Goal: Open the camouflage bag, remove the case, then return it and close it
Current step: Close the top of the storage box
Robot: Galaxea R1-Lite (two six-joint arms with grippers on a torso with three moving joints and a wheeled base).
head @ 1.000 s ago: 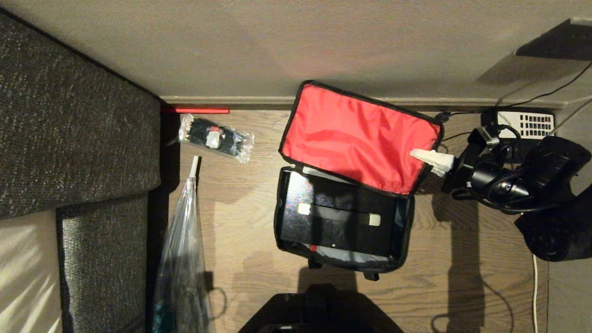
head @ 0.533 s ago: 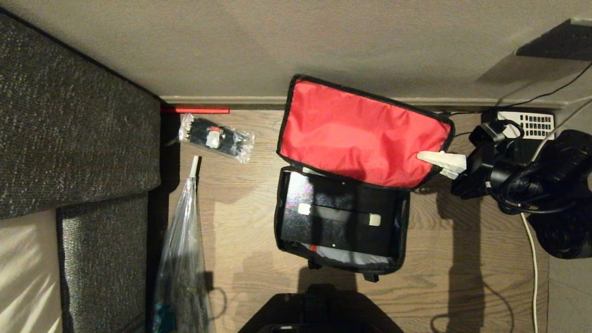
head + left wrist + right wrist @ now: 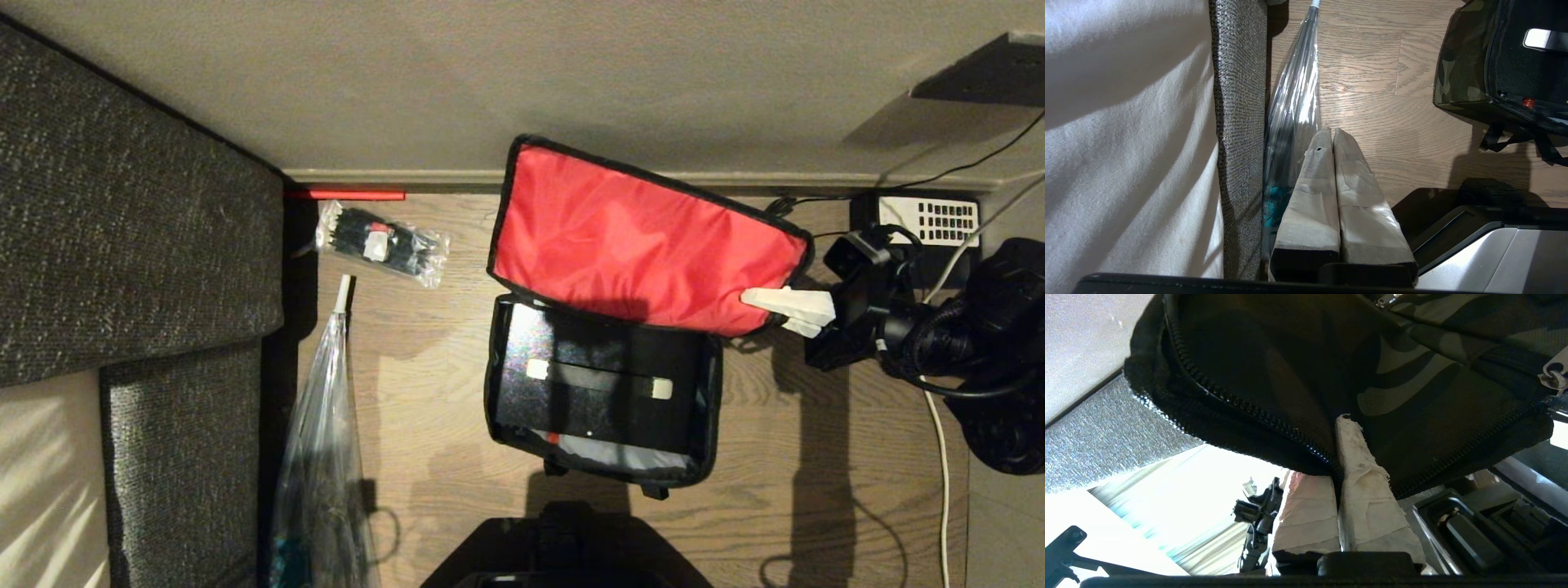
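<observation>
Wooden floorboards run up to a pale wall, with a dark grey woven sofa [image 3: 139,229] along my left, and on those boards lies the soft rectangular camouflage bag [image 3: 604,392] with black trim and bright red lining. My right gripper [image 3: 788,306] has its taped fingers [image 3: 1363,477] pressed together on the zipped edge of the bag's flap [image 3: 637,241], holding it raised so the red lining faces me; the wrist view shows the camouflage cloth pinched between them. Inside the open body sits the flat black rigid case [image 3: 592,388] with its small pale labels, lying flat within the bag's walls. I judge the opening done or nearly so, though I can't tell whether the case has yet to come out or is already back. My left gripper [image 3: 1331,139] hangs parked beside the sofa, fingers together and empty, near a clear plastic sleeve [image 3: 1294,102].
</observation>
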